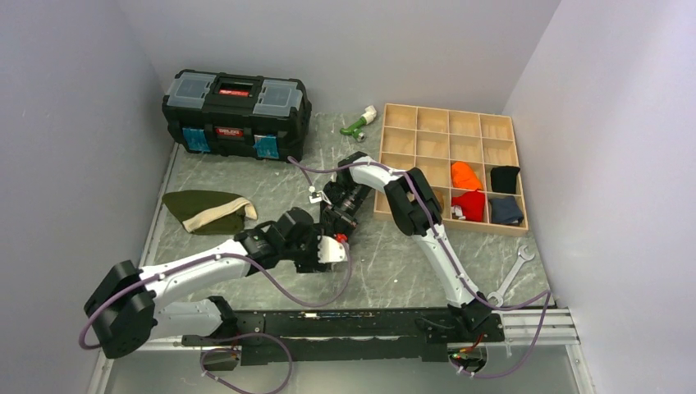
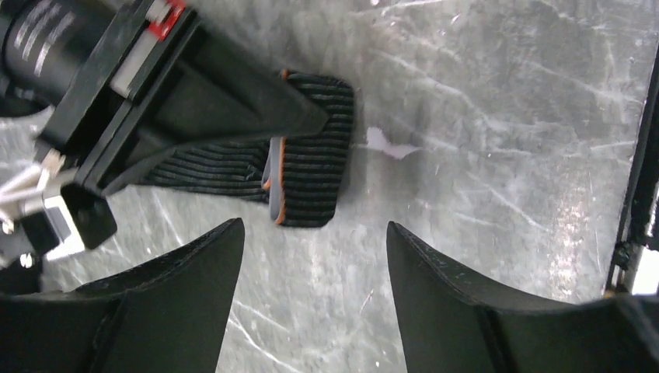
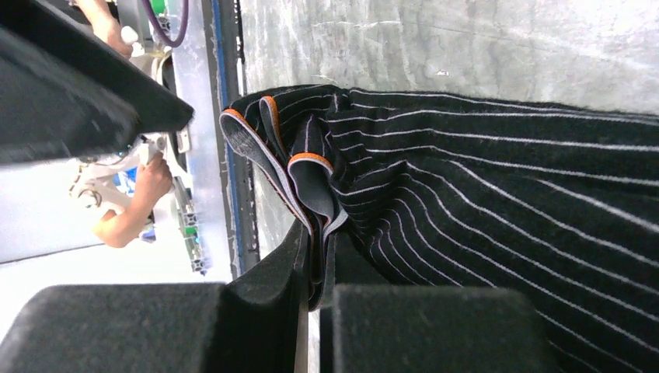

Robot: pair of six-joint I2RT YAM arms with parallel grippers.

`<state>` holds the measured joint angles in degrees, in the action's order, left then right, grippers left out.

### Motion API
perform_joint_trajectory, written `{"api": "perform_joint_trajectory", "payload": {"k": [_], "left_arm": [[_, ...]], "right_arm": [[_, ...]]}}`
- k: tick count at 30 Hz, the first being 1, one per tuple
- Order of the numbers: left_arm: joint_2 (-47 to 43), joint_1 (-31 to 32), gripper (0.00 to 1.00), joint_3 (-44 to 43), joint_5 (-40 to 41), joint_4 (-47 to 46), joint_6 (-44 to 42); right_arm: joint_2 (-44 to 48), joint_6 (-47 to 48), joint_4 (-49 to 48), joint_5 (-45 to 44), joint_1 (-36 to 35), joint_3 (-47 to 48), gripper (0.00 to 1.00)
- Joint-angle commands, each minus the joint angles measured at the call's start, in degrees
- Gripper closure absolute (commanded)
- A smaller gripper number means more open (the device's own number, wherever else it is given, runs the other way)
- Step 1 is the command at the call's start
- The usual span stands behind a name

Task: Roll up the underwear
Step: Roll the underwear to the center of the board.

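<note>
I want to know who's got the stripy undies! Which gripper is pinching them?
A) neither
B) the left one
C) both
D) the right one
D: the right gripper is shut on the folded edge of the underwear, while the left gripper is open with nothing between its fingers.

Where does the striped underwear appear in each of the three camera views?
Top external: not discernible; it is covered mid-picture by the right end effector.
Left wrist: the underwear lies upper centre-left, partly under that end effector.
Right wrist: it fills the centre and right and is pinched at bottom centre.
Shared landmark: the right end effector, clamped on the cloth.
</note>
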<state>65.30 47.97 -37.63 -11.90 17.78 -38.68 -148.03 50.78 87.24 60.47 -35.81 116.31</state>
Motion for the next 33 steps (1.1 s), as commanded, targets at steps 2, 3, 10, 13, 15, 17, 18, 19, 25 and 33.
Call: {"api": "perform_joint_trajectory", "payload": {"k": [2,3,10,13,15,17,18,19,25,33], "left_arm": [[4.2,6.7,0.28,-0.7,9.1,-8.2,-3.3],[5.2,7.1,0.28,-0.9,9.3,-8.8,-3.5],[10.8,7.5,0.3,-1.6,9.9,-10.9,-5.0],[12.6,7.5,0.31,-1.4,10.6,-11.6,-5.9],[13.7,7.4,0.32,-1.2,11.1,-12.3,-6.5],[14.6,7.3,0.33,-1.0,11.1,-12.5,-6.9],[15.2,7.3,0.33,-1.0,11.2,-12.6,-6.9],[15.7,7.2,0.34,-1.1,11.1,-12.6,-6.9],[18.8,5.5,0.39,-2.5,9.4,-10.3,-6.6],[22.1,1.7,0.42,-5.0,5.8,-5.1,-7.6]], "right_arm": [[-3.0,2.2,-1.7,-3.2,-0.1,1.5,1.0],[-3.1,2.2,-1.7,-3.2,-0.1,1.7,1.0],[-2.8,2.1,-1.9,-3.8,0.0,1.8,1.0],[-2.8,2.0,-2.2,-4.0,0.0,1.6,1.0],[-2.8,1.9,-2.2,-4.1,0.0,1.6,1.0],[-2.8,1.9,-2.2,-4.1,0.0,1.5,1.0],[-2.8,1.9,-2.3,-4.0,0.0,1.5,1.0],[-2.7,1.8,-2.4,-4.1,0.0,1.4,1.0],[-2.4,1.8,-2.4,-4.1,0.1,1.4,1.0],[-2.6,1.9,-2.2,-4.2,0.0,1.6,0.98]]}}
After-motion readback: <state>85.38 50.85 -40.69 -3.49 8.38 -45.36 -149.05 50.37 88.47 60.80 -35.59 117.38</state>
